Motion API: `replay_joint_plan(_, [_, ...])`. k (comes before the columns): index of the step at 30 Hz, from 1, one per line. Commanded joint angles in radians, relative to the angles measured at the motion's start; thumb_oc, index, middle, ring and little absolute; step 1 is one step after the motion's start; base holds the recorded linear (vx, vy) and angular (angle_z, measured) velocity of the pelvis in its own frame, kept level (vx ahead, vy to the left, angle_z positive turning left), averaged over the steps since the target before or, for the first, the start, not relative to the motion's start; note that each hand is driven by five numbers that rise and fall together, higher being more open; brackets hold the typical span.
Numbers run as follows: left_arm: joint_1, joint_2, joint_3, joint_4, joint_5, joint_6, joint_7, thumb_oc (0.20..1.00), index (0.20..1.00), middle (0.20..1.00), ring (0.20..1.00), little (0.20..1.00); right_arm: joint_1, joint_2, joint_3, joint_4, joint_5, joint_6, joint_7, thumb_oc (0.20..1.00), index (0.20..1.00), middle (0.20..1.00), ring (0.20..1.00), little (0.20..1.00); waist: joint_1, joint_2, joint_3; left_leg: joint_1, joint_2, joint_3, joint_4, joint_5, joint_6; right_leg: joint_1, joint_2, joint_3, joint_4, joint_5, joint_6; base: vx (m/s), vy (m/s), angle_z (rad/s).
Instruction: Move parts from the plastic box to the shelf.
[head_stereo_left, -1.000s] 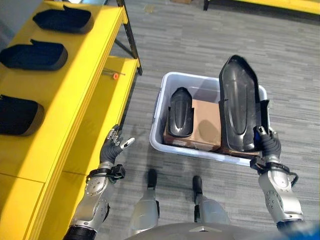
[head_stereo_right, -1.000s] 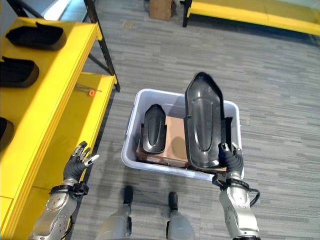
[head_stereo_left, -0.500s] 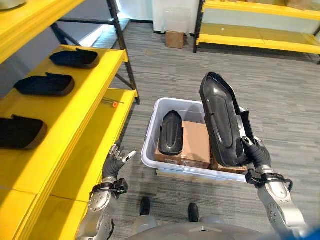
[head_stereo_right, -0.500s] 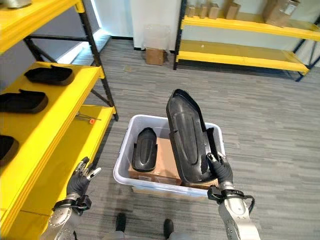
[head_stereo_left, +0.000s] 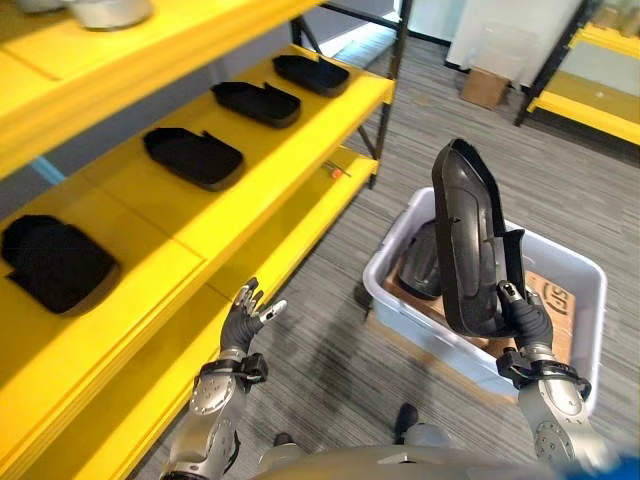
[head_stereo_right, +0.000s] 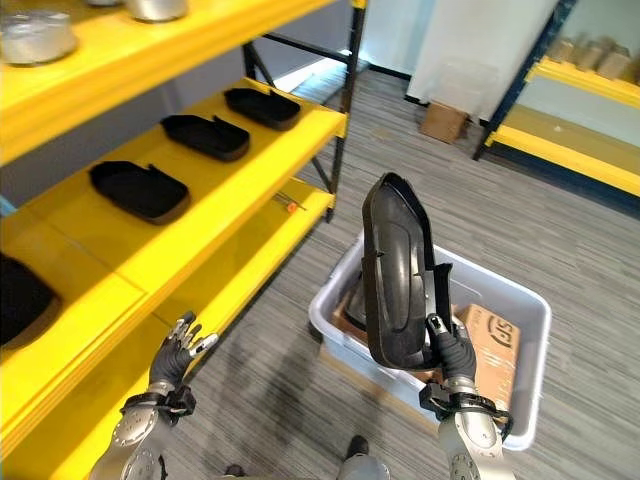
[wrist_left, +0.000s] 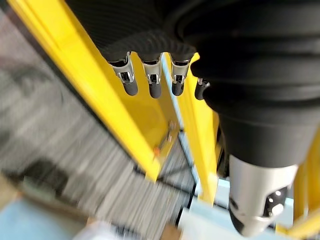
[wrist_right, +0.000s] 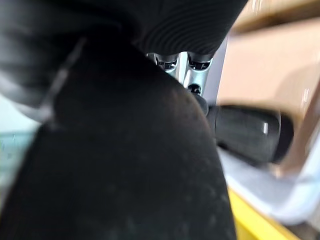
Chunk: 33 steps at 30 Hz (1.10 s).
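Above the grey plastic box (head_stereo_left: 580, 290), the right hand (head_stereo_left: 524, 312) grips a long black moulded part (head_stereo_left: 468, 240), lifted clear as the head turned toward the yellow shelf (head_stereo_left: 230, 200). Left wrist view: left hand (wrist_left: 150, 80) apparently relaxed, empty.

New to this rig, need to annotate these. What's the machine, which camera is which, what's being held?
It is a two-legged humanoid robot with two arms and fingered hands. The two wide pictures come from a stereo camera on its head, looking down; the two close ones come from cameras on each wrist. The right hand grips a long black part, held upright above a grey plastic box on the floor. Another black part and brown cardboard lie in the box. The left hand is open, holding nothing, beside a yellow shelf already carrying similar black parts.
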Motion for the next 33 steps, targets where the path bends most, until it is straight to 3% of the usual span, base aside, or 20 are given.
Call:
replay_joint_plan(1, [0.011,0.030,0.049,-0.091,0.022,-0.058,-0.012,1.000,1.000,1.000,1.000,1.000,-0.059,-0.043,-0.046,-0.061,0.019,-0.072,0.008,0.200,0.200,0.200,0.200,0.200,0.012,0.040,0.004,0.029,0.046,0.015,-0.059,0.056,-0.003,-0.035,0.031,0.042,0.039,-0.074,0.063,0.01,0.308,0.75])
replay_joint_plan(4, [0.028,0.046,0.073,-0.098,0.025,-0.059,-0.005,1.000,1.000,1.000,1.000,1.000,-0.075,-0.036,-0.032,-0.063,0.009,-0.066,0.017,0.200,0.200,0.200,0.200,0.200,0.041,0.022,0.016,-0.001,-0.011,-0.018,-0.037,0.030,0.026,-0.027,-0.013,0.052,0.011,-0.018,0.095,-0.02,0.317,0.60])
replay_joint_plan(5, [0.028,0.060,0.080,-0.102,0.027,-0.059,0.000,1.000,1.000,1.000,1.000,1.000,-0.082,-0.026,-0.022,-0.059,0.013,-0.063,0.020,0.200,0.200,0.200,0.200,0.200,0.055,0.011,0.020,-0.024,-0.051,-0.041,-0.032,0.025,0.041,-0.022,-0.044,0.050,-0.008,0.035,0.117,-0.03,0.356,0.73])
replay_joint_plan(8, [0.029,0.069,0.088,-0.104,0.030,-0.061,0.003,1.000,1.000,1.000,1.000,1.000,-0.084,-0.019,-0.022,-0.051,0.012,-0.061,0.019,0.200,0.200,0.200,0.200,0.200,0.061,0.003,0.024,-0.046,-0.085,-0.064,-0.026,0.022,0.057,-0.022,-0.065,0.049,-0.017,0.063,0.124,-0.03,0.233,0.58])
replay_joint_plan(10, [0.013,0.084,0.090,-0.102,0.039,-0.063,0.009,1.000,1.000,1.000,1.000,1.000,-0.089,0.004,-0.014,-0.033,0.016,-0.061,0.013,0.200,0.200,0.200,0.200,0.200,0.057,0.006,0.016,-0.060,-0.121,-0.091,-0.049,0.033,0.075,-0.040,-0.070,0.113,-0.012,0.089,0.126,0.05,0.307,0.49])
replay_joint_plan(11, [0.000,0.093,0.079,-0.097,0.040,-0.069,0.009,1.000,1.000,1.000,1.000,1.000,-0.083,0.011,-0.016,-0.027,0.023,-0.056,0.018,0.200,0.200,0.200,0.200,0.200,0.027,0.018,0.020,-0.045,-0.130,-0.129,-0.072,0.043,0.087,-0.072,0.000,0.289,0.004,0.078,0.104,0.17,0.417,0.91])
replay_joint_plan(12, [-0.010,0.096,0.058,-0.089,0.053,-0.066,-0.004,1.000,1.000,1.000,1.000,1.000,-0.062,0.014,-0.017,-0.027,0.041,-0.053,0.027,0.200,0.200,0.200,0.200,0.200,-0.010,0.028,0.032,-0.023,-0.140,-0.167,-0.104,0.068,0.098,-0.102,0.129,0.438,0.067,0.000,0.081,0.17,0.403,1.38])
replay_joint_plan(14, [-0.016,0.094,0.041,-0.086,0.064,-0.057,-0.015,1.000,1.000,1.000,1.000,1.000,-0.047,0.017,-0.020,-0.025,0.065,-0.055,0.035,0.200,0.200,0.200,0.200,0.200,-0.025,0.025,0.026,-0.009,-0.148,-0.180,-0.135,0.093,0.102,-0.116,0.227,0.446,0.079,-0.072,0.054,0.10,0.246,1.43])
replay_joint_plan(17, [-0.008,0.086,0.023,-0.087,0.076,-0.046,-0.036,1.000,1.000,1.000,1.000,1.000,-0.012,0.009,-0.032,-0.028,0.077,-0.057,0.044,0.200,0.200,0.200,0.200,0.200,-0.038,0.006,0.015,0.024,-0.182,-0.203,-0.161,0.106,0.098,-0.094,0.331,0.431,0.052,-0.107,0.018,0.13,0.099,0.43])
replay_joint_plan(18, [-0.011,0.081,0.010,-0.081,0.077,-0.046,-0.041,1.000,1.000,1.000,1.000,1.000,-0.004,0.010,-0.034,-0.026,0.083,-0.061,0.042,0.200,0.200,0.200,0.200,0.200,-0.052,0.000,0.010,0.029,-0.195,-0.223,-0.164,0.109,0.097,-0.102,0.379,0.494,0.018,-0.104,0.001,0.14,0.082,0.16])
replay_joint_plan(19, [-0.013,0.078,0.002,-0.078,0.077,-0.048,-0.042,1.000,1.000,1.000,1.000,1.000,0.006,0.009,-0.037,-0.029,0.086,-0.064,0.042,0.200,0.200,0.200,0.200,0.200,-0.059,-0.003,0.012,0.029,-0.200,-0.233,-0.162,0.109,0.099,-0.111,0.396,0.533,0.013,-0.095,-0.005,0.08,0.045,0.24])
replay_joint_plan(23, [0.000,0.056,-0.001,-0.090,0.072,-0.052,-0.047,1.000,1.000,1.000,1.000,1.000,0.017,-0.007,-0.037,-0.024,0.095,-0.049,0.044,0.200,0.200,0.200,0.200,0.200,-0.040,-0.005,-0.005,0.049,-0.203,-0.218,-0.159,0.097,0.101,-0.053,0.367,0.522,-0.022,-0.084,0.003,0.07,-0.037,0.30])
replay_joint_plan(29, [0.021,0.044,0.013,-0.104,0.060,-0.048,-0.038,1.000,1.000,1.000,1.000,1.000,0.012,-0.014,-0.027,-0.014,0.098,-0.039,0.044,0.200,0.200,0.200,0.200,0.200,-0.026,-0.006,-0.012,0.042,-0.206,-0.234,-0.098,0.074,0.094,-0.026,0.354,0.514,-0.037,-0.097,-0.010,0.02,-0.071,0.06])
replay_joint_plan(31, [-0.001,0.042,0.002,-0.103,0.049,-0.055,-0.031,1.000,1.000,1.000,1.000,1.000,-0.001,-0.035,-0.035,-0.013,0.098,-0.054,0.036,0.200,0.200,0.200,0.200,0.200,-0.021,-0.012,0.037,-0.065,-0.237,-0.205,0.109,0.088,0.038,-0.027,0.330,0.492,-0.027,-0.104,-0.021,-0.12,0.000,0.39])
replay_joint_plan(32, [-0.002,0.041,0.002,-0.103,0.049,-0.055,-0.031,1.000,1.000,1.000,1.000,1.000,-0.002,-0.035,-0.035,-0.012,0.098,-0.055,0.036,0.200,0.200,0.200,0.200,0.200,-0.023,-0.011,0.037,-0.072,-0.238,-0.207,0.120,0.083,0.037,-0.029,0.330,0.489,-0.026,-0.104,-0.021,-0.10,0.025,1.14])
replay_joint_plan(33, [-0.007,0.039,0.007,-0.105,0.044,-0.055,-0.031,1.000,1.000,1.000,1.000,1.000,-0.009,-0.045,-0.039,-0.009,0.098,-0.056,0.030,0.200,0.200,0.200,0.200,0.200,-0.024,-0.016,0.050,-0.099,-0.202,-0.147,0.171,0.076,0.022,-0.032,0.312,0.467,-0.013,-0.109,-0.022,-0.03,0.109,1.20])
